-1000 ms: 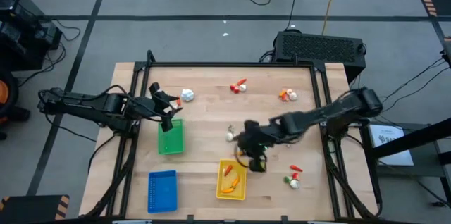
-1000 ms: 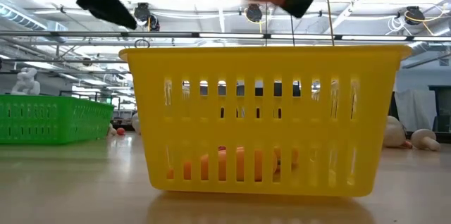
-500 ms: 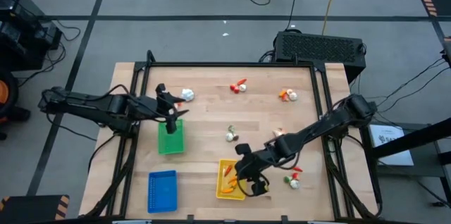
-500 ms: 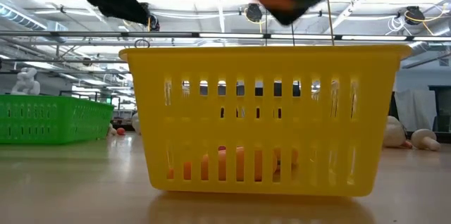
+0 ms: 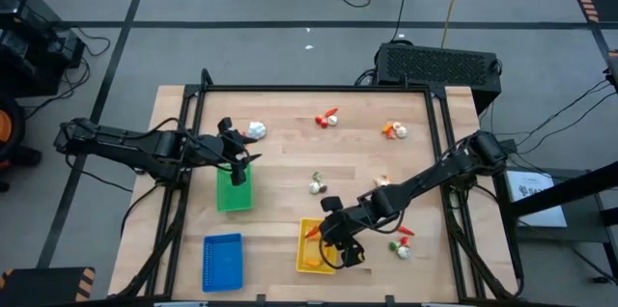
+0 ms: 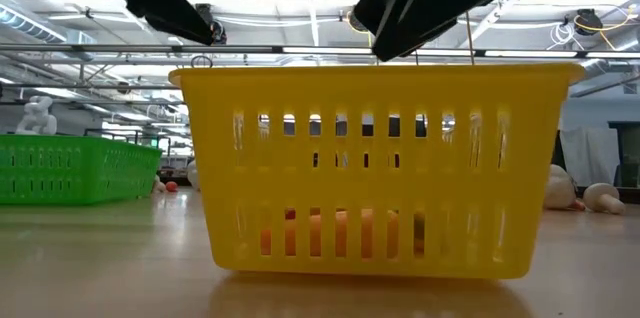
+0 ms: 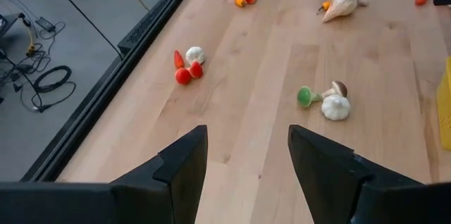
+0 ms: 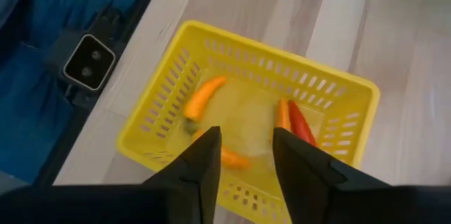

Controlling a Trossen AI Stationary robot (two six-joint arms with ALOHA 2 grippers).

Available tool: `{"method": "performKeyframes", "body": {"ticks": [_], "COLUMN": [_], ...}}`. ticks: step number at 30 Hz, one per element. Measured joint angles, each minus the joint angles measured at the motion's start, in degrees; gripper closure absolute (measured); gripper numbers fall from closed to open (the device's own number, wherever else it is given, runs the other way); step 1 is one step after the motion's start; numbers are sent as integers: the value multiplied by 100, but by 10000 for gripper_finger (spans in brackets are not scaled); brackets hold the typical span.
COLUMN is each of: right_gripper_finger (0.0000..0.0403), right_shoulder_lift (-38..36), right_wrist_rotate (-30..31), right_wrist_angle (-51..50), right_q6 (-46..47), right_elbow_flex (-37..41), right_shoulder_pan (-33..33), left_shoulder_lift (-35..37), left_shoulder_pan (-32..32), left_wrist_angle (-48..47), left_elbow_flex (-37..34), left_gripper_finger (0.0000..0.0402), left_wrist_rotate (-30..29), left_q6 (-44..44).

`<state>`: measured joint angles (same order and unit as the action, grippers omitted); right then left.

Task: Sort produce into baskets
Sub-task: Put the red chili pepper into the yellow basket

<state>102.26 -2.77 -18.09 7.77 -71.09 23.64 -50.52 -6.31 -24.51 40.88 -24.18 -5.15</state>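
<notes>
Right end effector (image 5: 340, 247) fingers apart over yellow basket (image 5: 311, 262), left end effector (image 5: 238, 149) spread above green basket (image 5: 232, 192)

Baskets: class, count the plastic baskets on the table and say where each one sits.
3. The green basket sits beneath the left arm's end effector; the blue basket is at the near left; the yellow basket is beneath the right end effector.
</notes>
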Motion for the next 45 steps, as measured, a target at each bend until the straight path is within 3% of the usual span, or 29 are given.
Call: {"method": "performKeyframes", "body": {"ticks": [5, 12, 21, 28, 36, 45], "right_gripper_finger": [262, 257, 257, 257, 246, 177], "right_shoulder_lift": [-66, -436, -845, -885, -890, -1454], "right_wrist_rotate": [-24, -46, -167, 482, 61, -282], "right_wrist_angle": [-173, -1778, -4255, -5794, -5375, -4111], "right_q6": [210, 1063, 3302, 5035, 5674, 6004], "right_elbow_flex": [-4, -380, -448, -428, 416, 1431], "right_shoulder_pan": [-88, -111, 308, 932, 1146, 1086], "left_shoulder_lift": [0, 0, 0, 0, 0, 0], "left_shoulder_pan": [-2, 59, 265, 376, 380, 380], "left_wrist_angle": [-2, 10, 7, 7, 19, 24], "left_elbow_flex": [0, -2, 0, 0, 0, 0], "left_gripper_finger": [196, 196, 196, 196, 196, 196], "left_wrist_rotate": [-2, -4, -6, -6, -7, -7], "left_q6": [112, 198, 314, 415, 529, 560]}}
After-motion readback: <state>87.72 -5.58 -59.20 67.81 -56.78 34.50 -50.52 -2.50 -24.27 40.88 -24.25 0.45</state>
